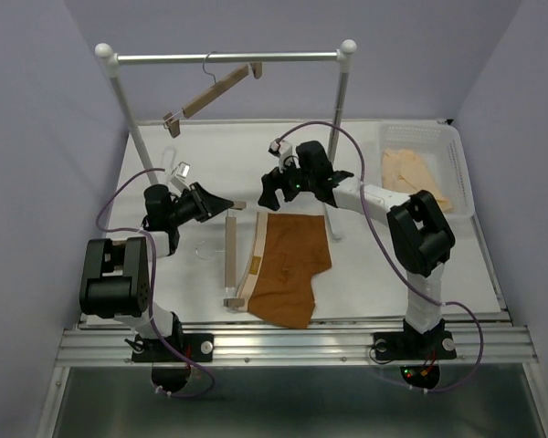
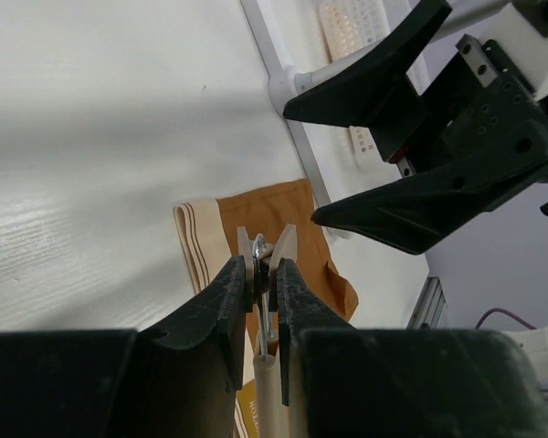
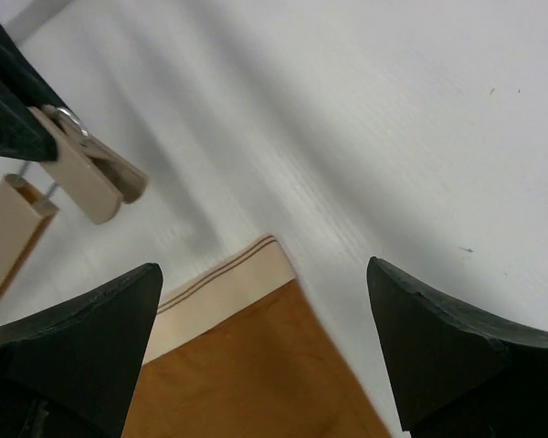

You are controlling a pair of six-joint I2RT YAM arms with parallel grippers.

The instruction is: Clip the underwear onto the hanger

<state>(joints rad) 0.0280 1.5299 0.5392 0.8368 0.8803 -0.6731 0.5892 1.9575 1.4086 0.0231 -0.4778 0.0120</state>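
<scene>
— How are the tools set?
— The left tool (image 2: 261,274) is pinched on the clip (image 2: 267,248) at the upper end of the hanger (image 1: 230,260); the right tool (image 3: 263,269) is spread, nothing gripped
— And the underwear (image 1: 288,265)?
— It is laid on the desk (image 1: 384,274) just right of the hanger, long axes parallel; its waistband (image 3: 219,290) corner is seen under the right tool, which is judged nearer

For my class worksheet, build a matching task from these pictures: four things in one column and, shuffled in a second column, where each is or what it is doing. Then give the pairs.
Column one
1. underwear
2. left gripper
3. right gripper
4. basket

Column two
A. open, over the corner of the waistband
B. holds pale peach cloth, far right
C. spread on the table
D. pinching a clip of the hanger

Pairs: 1-C, 2-D, 3-A, 4-B
</scene>
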